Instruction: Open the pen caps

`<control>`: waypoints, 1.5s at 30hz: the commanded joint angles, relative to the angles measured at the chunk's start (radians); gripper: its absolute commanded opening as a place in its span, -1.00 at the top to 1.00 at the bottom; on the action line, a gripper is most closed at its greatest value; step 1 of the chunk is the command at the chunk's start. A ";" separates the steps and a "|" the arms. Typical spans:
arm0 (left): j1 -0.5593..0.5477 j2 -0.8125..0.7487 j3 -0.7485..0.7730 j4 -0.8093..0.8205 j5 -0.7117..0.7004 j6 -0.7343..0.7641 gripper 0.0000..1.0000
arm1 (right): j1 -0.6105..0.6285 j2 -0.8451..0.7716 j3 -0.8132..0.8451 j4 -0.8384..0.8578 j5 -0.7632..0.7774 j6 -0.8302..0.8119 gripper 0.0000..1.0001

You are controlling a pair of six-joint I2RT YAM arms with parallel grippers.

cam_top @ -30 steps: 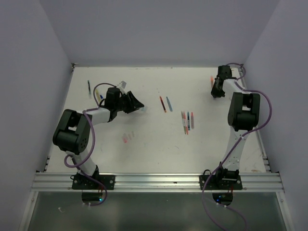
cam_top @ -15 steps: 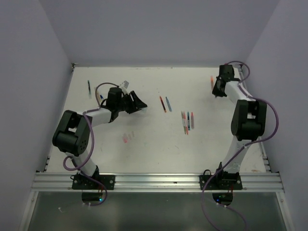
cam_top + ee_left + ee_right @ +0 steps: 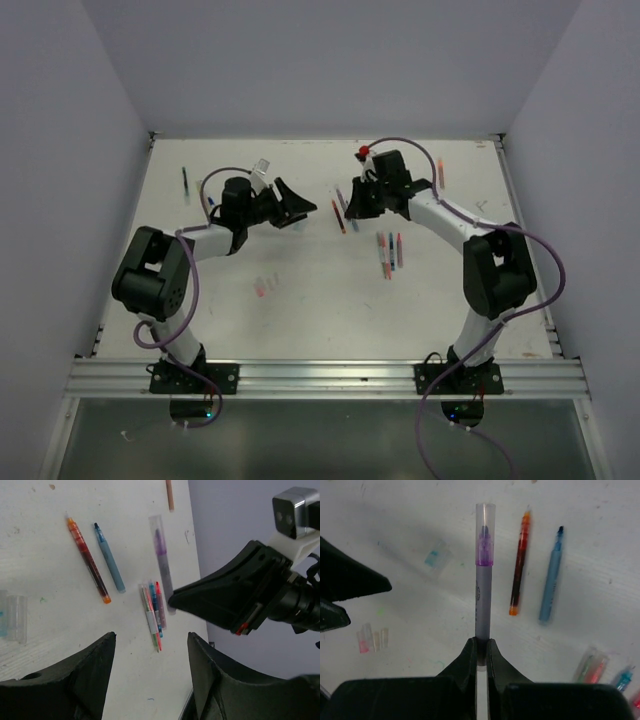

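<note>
The left gripper [image 3: 150, 642] has its jaws spread, and the gap between them faces the purple pen [image 3: 483, 595] jutting from the clamped right gripper [image 3: 481, 644] — only a short stretch of air parts the pen's clear cap [image 3: 485, 520] from the left gripper. On the tabletop [image 3: 320, 320] just beside that line lie an orange pen [image 3: 88, 562] and a blue pen [image 3: 109, 557]; a bundle of pens [image 3: 388, 252] sits nearer the right arm. Loose caps [image 3: 265, 286] lie toward the near edge — the widest open run surrounds them. Walls [image 3: 60, 150] close the left, right and far sides.
</note>
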 commanded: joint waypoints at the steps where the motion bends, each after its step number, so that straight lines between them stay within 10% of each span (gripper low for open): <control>1: -0.003 0.025 -0.002 0.107 0.034 -0.066 -0.24 | 0.056 -0.059 -0.043 0.073 -0.122 -0.020 1.00; 22: 0.012 0.100 0.061 0.056 -0.006 -0.069 -0.14 | 0.193 -0.069 -0.094 0.121 -0.133 -0.001 1.00; 33: 0.014 0.070 0.053 0.061 0.014 -0.068 0.68 | 0.201 -0.057 -0.085 0.136 -0.112 0.005 0.98; 35: 0.014 0.067 0.052 0.058 0.017 -0.065 0.93 | 0.201 -0.054 -0.079 0.142 -0.107 0.006 0.68; 37: 0.014 0.064 0.047 0.062 0.029 -0.068 1.00 | 0.201 -0.030 -0.051 0.138 -0.118 0.008 0.39; 45: 0.012 0.028 0.024 0.063 0.031 -0.069 1.00 | 0.201 0.066 0.047 0.153 -0.155 0.034 0.41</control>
